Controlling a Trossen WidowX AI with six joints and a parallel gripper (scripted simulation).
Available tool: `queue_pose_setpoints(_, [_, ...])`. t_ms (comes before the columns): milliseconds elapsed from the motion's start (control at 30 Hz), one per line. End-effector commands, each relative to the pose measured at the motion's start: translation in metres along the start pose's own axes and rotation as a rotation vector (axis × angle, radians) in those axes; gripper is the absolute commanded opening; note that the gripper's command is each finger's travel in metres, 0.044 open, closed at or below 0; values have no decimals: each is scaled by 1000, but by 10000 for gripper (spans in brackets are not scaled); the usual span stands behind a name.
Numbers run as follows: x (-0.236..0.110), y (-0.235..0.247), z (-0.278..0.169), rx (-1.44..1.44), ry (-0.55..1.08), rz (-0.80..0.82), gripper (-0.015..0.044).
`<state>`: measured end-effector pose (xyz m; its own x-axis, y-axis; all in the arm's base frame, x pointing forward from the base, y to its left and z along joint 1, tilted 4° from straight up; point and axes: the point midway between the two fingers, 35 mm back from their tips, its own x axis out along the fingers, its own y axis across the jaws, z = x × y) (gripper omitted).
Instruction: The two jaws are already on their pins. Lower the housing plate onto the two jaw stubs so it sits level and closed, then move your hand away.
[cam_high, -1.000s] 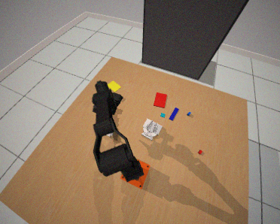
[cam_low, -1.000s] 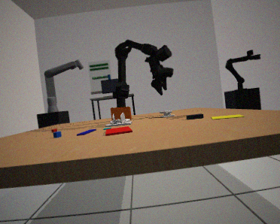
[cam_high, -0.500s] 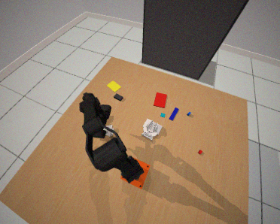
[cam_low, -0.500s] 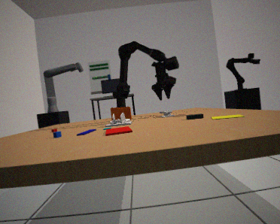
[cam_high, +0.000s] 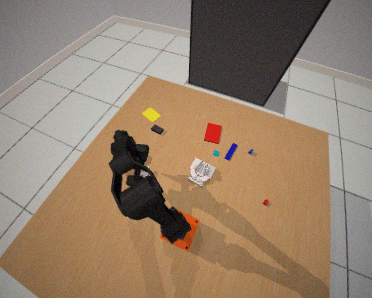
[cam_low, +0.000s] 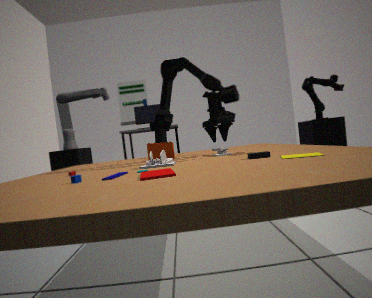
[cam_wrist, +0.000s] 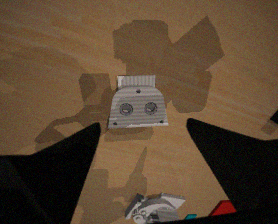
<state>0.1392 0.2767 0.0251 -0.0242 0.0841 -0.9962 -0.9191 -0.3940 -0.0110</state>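
The housing plate (cam_wrist: 138, 100) (cam_low: 220, 150) is a light grey, rounded plate with two round holes. It stands apart from the jaw assembly, with a ribbed pale block at its rear edge; in the top view the arm mostly hides it. The white jaw assembly (cam_high: 202, 171) (cam_low: 159, 162) (cam_wrist: 159, 208) sits on the table nearer the middle, with pale parts standing up from its base. My gripper (cam_low: 218, 138) (cam_wrist: 144, 124) is open and empty, pointing down above the housing plate, with a gap between fingertips and plate. Whether the jaws sit on their pins is too small to tell.
On the wooden table (cam_high: 280, 235) lie a red block (cam_high: 213, 133), a teal piece (cam_high: 216, 153), a dark blue bar (cam_high: 231, 151), a small blue block (cam_high: 251, 151), a small red cube (cam_high: 266, 202), a black block (cam_high: 157, 129) and a yellow sheet (cam_high: 151, 114).
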Motion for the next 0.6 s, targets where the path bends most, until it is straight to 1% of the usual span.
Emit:
queue_pose_setpoints(0, [9,3,-2,4,6,14,440])
queue_pose_setpoints(200, [18,4,-2,4,6,14,440])
queue_pose_setpoints(567, [22,4,-2,4,6,14,440])
